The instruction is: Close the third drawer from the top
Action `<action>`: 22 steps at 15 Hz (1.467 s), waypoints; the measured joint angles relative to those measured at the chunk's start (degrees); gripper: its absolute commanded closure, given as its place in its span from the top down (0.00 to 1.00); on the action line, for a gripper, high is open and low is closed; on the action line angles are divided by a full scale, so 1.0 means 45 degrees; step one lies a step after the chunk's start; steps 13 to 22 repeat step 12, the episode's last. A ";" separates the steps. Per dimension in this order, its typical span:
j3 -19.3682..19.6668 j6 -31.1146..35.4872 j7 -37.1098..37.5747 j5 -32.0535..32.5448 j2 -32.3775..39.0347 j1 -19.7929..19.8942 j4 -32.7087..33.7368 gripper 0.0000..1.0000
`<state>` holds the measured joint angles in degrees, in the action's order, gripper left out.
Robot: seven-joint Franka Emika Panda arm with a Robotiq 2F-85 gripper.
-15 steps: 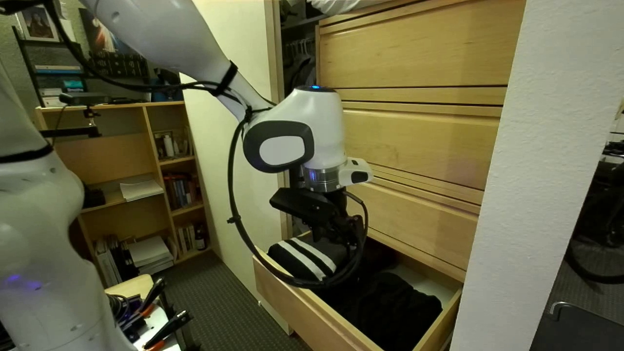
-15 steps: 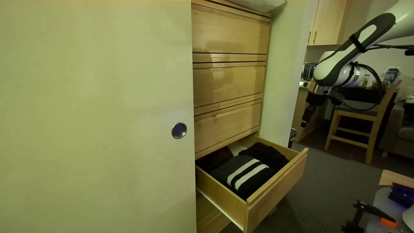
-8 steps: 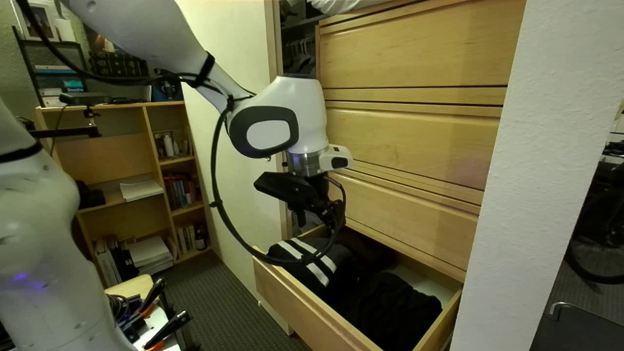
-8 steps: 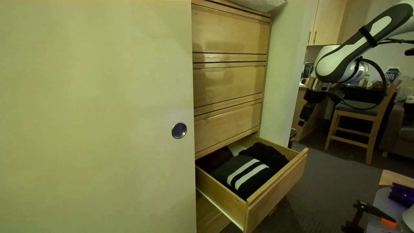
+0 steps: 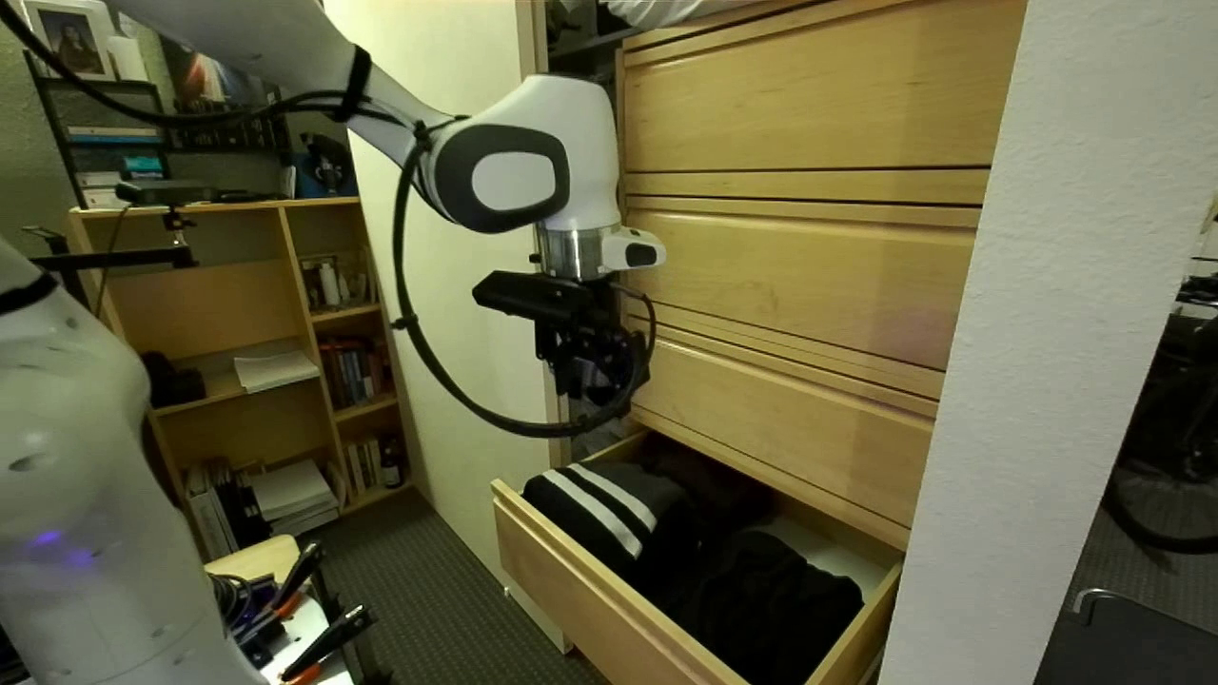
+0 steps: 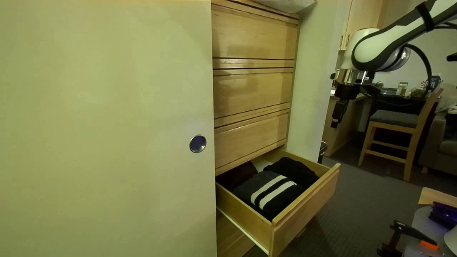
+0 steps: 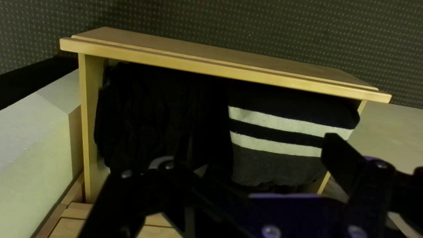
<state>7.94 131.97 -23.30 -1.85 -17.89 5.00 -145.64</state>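
Gripper (image 7: 257, 139) agape; open drawer (image 6: 307, 208) below.

Home w/ clothes (image 6: 273, 187), 1 bookcase (image 5: 228, 309)

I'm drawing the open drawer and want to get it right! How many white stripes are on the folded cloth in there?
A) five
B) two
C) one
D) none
B, because in the wrist view two white stripes run side by side across the dark cloth in the open drawer, and both exterior views show the same pair.
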 measured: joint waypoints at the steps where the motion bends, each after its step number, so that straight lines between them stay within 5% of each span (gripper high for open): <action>1: -0.0007 -0.0368 0.0000 0.0005 -0.0120 -0.0104 0.0194 1.00; 22: -0.0049 -0.1118 0.0000 0.0039 -0.0376 -0.0377 0.0587 1.00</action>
